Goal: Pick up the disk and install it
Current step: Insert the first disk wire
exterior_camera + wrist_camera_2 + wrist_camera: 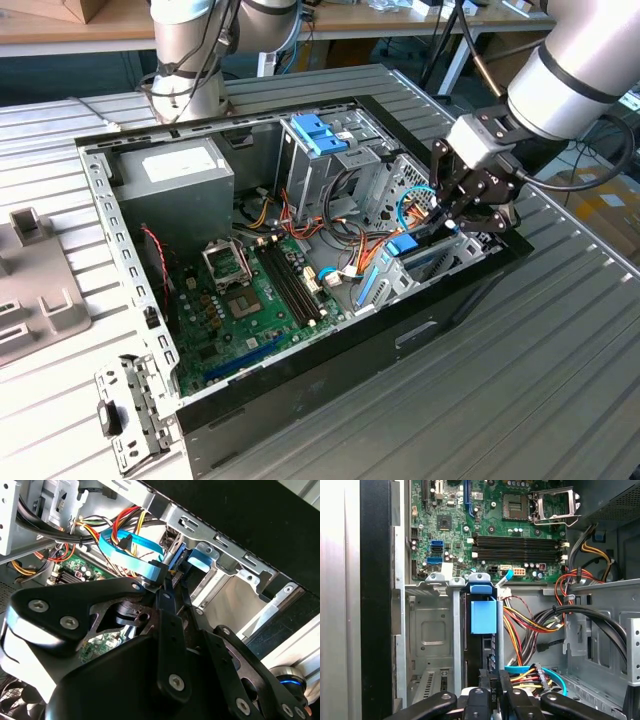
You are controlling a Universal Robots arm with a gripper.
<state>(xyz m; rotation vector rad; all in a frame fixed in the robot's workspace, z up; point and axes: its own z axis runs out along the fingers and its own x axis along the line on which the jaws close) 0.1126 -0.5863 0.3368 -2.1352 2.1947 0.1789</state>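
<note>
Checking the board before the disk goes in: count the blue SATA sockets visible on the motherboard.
2, stacked close together near the motherboard's edge: upper socket, lower socket, in the first wrist view. Cables may hide others.

The disk (pixel 483 614) shows a bright blue tab and rails around a dark body. The gripper (pixel 452 222) is black with silver screws, on a pale grey arm (pixel 570 70). The motherboard (pixel 245 300) is green with black memory slots (pixel 517 542) and blue sockets. Cables (pixel 520 630) run red, yellow, orange and black; a flat cable (pixel 131 555) is light blue. The case (pixel 100 215) is grey metal with black outer edges, on a ribbed silver table (pixel 540 380).
</note>
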